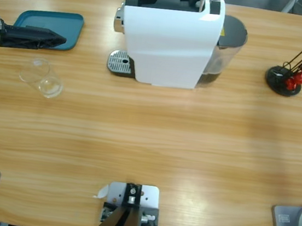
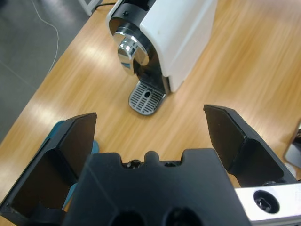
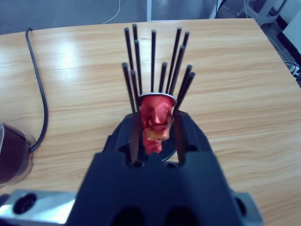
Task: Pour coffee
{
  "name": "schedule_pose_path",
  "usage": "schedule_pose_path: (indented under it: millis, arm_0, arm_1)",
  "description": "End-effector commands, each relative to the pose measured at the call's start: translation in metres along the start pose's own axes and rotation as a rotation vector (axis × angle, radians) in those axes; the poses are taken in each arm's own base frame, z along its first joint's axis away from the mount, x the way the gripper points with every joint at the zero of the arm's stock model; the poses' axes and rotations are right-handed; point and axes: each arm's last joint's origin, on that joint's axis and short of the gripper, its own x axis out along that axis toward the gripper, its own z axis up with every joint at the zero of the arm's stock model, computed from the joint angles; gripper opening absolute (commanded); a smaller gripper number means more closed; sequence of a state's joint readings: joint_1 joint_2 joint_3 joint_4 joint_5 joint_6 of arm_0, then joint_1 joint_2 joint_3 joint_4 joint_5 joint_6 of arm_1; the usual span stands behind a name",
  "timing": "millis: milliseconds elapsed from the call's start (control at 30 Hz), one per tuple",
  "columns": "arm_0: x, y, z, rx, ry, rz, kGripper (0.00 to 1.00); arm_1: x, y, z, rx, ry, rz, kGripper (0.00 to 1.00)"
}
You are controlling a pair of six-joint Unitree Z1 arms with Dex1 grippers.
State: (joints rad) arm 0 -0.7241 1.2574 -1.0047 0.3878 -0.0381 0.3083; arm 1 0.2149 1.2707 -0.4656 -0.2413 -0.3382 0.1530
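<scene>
Left gripper [image 2: 150, 114] sits released, black jaws spread wide above the teal plastic tray [image 1: 68, 23], aimed at the white boxy coffee machine [image 1: 171, 38]. Right gripper [image 3: 157, 117] looks clenched on a shiny red foil capsule [image 3: 157, 110] in the black wire-rod rack [image 3: 153, 61]. No coffee visible yet: the small clear tumbler [image 1: 42, 77] near the tray looks empty (well apart from the machine's drip grate [image 1: 121, 63]), and it's likely light, slick and crushable, so I'd grip it mid-wall gently and keep it level once filled.
</scene>
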Motion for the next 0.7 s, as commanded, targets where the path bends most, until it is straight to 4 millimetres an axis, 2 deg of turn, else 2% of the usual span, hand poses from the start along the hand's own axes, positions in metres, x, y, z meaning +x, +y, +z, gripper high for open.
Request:
schedule_pose_path:
  millis: [33, 100, 500, 700]
  arm_0:
    - [0.008, -0.002, -0.003, 0.002, 0.035, -0.007, 0.996]
    - [0.008, -0.002, -0.003, 0.001, 0.033, -0.008, 0.996]
    - [0.010, -0.004, -0.001, 0.004, 0.034, -0.016, 0.997]
    - [0.012, -0.005, -0.002, 0.005, 0.037, -0.023, 0.996]
  arm_1:
    - [0.008, -0.003, -0.012, -0.019, 0.047, -0.012, 0.219]
    - [0.008, -0.003, -0.012, -0.023, 0.044, -0.012, 0.146]
    - [0.006, -0.003, -0.010, -0.018, 0.030, -0.012, 0.140]
    - [-0.010, -0.007, 0.009, 0.000, -0.043, -0.020, 0.136]
